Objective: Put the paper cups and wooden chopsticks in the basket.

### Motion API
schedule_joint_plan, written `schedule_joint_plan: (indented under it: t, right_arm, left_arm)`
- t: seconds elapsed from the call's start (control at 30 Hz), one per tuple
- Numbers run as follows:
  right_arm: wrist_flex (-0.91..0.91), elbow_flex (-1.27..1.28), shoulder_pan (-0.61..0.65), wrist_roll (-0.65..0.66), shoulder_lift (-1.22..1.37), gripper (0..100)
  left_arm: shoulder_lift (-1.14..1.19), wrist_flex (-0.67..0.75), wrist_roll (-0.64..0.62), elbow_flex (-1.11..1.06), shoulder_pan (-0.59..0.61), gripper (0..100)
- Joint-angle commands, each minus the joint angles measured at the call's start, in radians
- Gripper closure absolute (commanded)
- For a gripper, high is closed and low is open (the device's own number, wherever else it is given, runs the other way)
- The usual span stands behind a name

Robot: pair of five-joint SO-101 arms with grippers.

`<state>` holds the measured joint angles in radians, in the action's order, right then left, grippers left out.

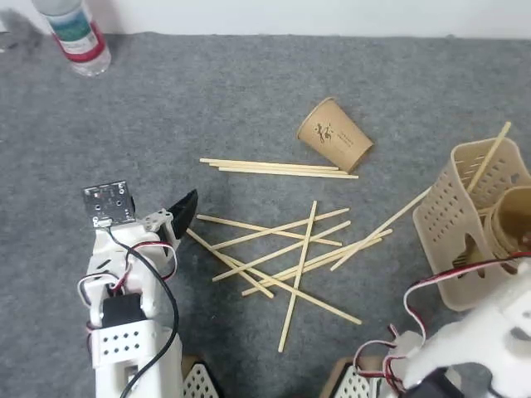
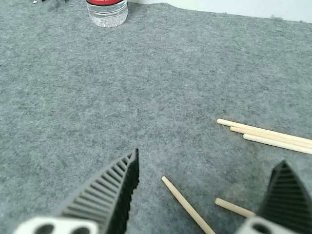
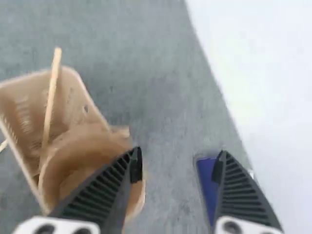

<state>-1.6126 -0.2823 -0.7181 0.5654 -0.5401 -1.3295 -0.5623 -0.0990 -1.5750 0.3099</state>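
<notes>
Left fingers (image 2: 117, 190) spread wide, empty, beside scattered wooden chopsticks (image 1: 282, 249) mid-tabletop; right fingers (image 3: 107, 190) likewise, above basket (image 1: 436, 220) at right edge.

A grey felt surface (image 1: 207, 91) is carrying scattered chopsticks (image 1: 302, 257), a paper cup (image 1: 334, 134) lying on its side, a basket (image 1: 452, 215) and a bottle (image 1: 76, 37).

the high view looks steeply down from above, covering the grey mat (image 1: 249, 83). the left wrist view sits low behind the left gripper (image 2: 209, 157), facing across the mat toward the bottle (image 2: 107, 9), five chopsticks (image 2: 263, 132) near; the high view shares both. the right wrist view looks down close past the right gripper (image 3: 179, 151) onto the basket (image 3: 73, 97), also in the high view.
</notes>
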Motion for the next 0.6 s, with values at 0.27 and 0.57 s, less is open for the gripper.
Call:
schedule_joint_plan:
  t: [0.27, 0.57]
  right_arm:
    - [-0.039, -0.008, 0.010, -0.014, 0.128, 75.7]
    - [-0.087, 0.097, 0.044, -0.012, 0.128, 75.7]
  left_arm:
    - [-0.012, 0.023, 0.011, 0.004, 0.003, 61]
    - [-0.012, 0.023, 0.011, 0.004, 0.003, 61]
